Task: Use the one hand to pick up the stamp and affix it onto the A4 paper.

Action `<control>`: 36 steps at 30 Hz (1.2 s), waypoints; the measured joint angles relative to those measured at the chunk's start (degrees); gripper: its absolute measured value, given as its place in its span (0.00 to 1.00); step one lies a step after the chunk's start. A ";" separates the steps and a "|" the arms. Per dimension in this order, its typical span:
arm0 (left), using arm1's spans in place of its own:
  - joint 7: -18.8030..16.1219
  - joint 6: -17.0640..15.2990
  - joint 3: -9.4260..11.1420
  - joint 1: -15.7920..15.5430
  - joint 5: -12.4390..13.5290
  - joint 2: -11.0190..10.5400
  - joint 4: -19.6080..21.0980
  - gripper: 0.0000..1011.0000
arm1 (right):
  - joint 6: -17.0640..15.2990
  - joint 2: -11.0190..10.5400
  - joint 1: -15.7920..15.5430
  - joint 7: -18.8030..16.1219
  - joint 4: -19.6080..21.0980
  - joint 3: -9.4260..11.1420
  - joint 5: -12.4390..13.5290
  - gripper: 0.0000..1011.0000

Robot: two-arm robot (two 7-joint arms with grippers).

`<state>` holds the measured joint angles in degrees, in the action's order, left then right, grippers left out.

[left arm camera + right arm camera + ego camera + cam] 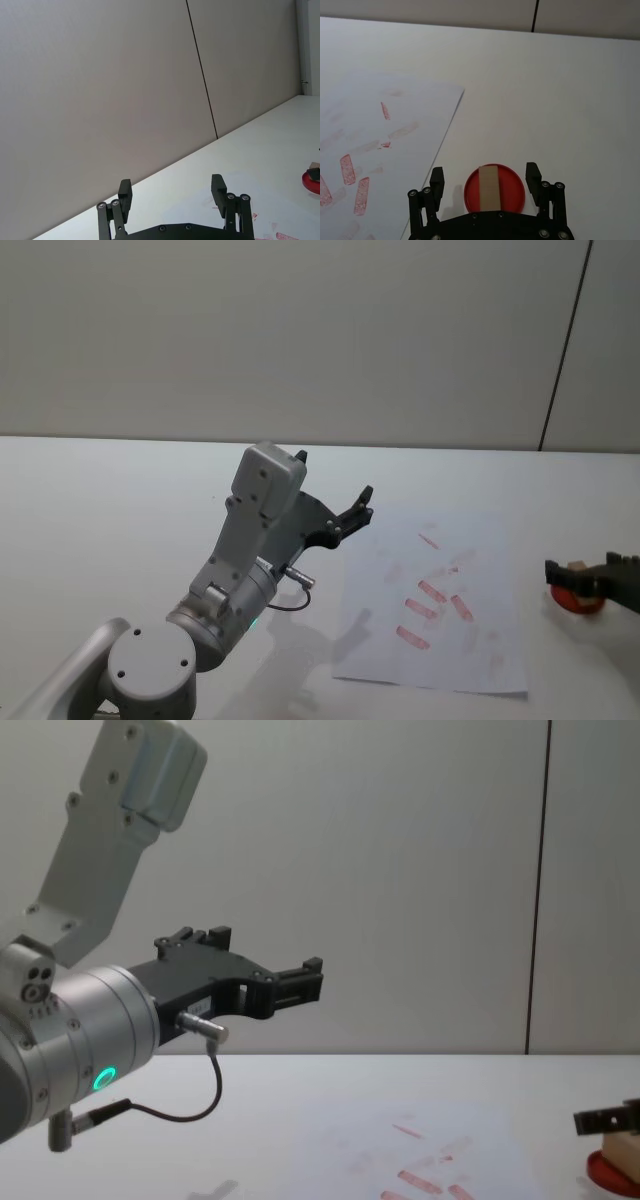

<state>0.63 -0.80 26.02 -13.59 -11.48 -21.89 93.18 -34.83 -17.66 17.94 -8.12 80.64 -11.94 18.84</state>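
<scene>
Two spread fingers of the right gripper (484, 181) straddle the stamp (489, 188) lying on the ink pad (494, 188), right of the A4 paper (375, 150); centre, then pinch squarely. Left gripper (332, 490) hovers spread, left of the paper.

The head view looks down from above the A4 paper (437, 595). The chest view faces across the table, low and level. The right wrist view sits close behind the right gripper (485, 177), above the ink pad (494, 189); the left wrist view aims past the left gripper (171, 194) at the wall. All four share the paper.
</scene>
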 joint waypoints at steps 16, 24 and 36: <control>0.00 0.00 0.00 0.00 0.00 0.00 0.00 0.99 | 9.96 -1.26 -2.01 -6.59 3.81 -0.34 -1.44 0.99; 0.00 0.00 0.00 0.00 0.00 0.00 0.00 0.99 | 14.73 -2.10 -3.12 -11.86 5.89 -0.70 -1.99 0.99; 0.00 0.00 0.00 0.00 0.00 0.00 0.00 0.99 | 20.11 -3.10 -4.26 -19.54 8.19 -1.42 -2.39 0.99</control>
<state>0.63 -0.79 26.02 -13.59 -11.48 -21.89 93.17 -14.72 -20.76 13.68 -27.66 88.83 -13.36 16.45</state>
